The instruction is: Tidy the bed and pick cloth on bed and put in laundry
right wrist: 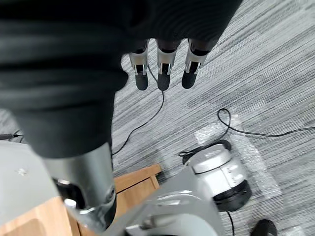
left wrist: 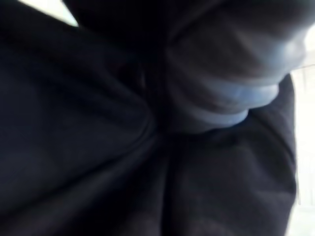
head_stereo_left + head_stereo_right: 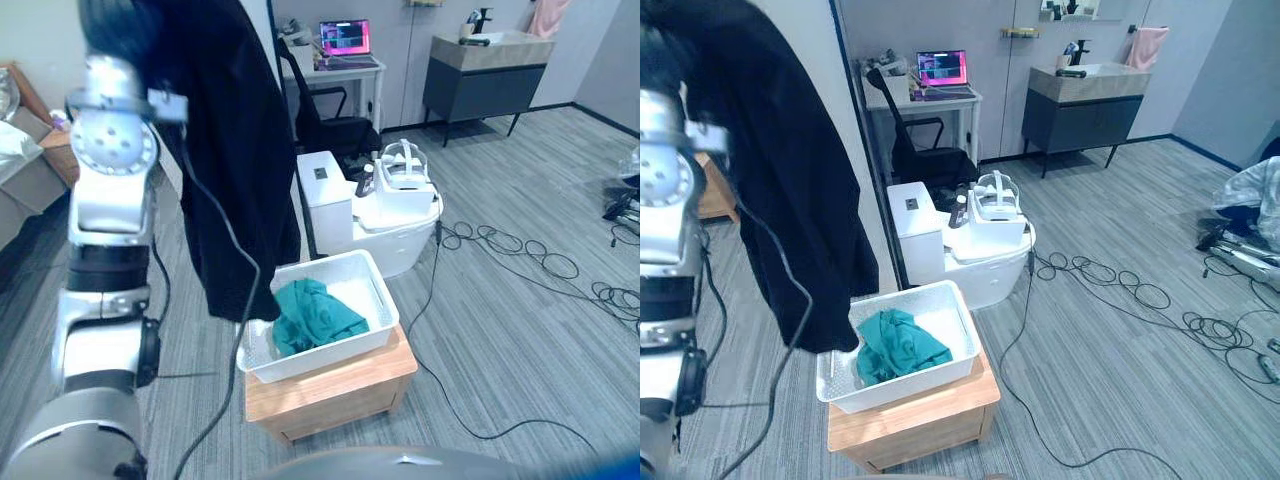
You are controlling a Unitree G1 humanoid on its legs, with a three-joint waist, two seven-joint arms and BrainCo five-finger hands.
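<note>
No legible text, laptop screen (image 3: 345, 37) (too small)

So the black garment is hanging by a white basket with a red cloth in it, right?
Not quite: the cloth in the white basket is teal green, not red, as the left eye view shows. The black garment does hang by it.

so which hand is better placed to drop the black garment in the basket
Left. The black garment hangs from the raised left arm, its hem by the rim of the white basket holding teal cloth. The right hand hangs open over the floor, empty.
</note>
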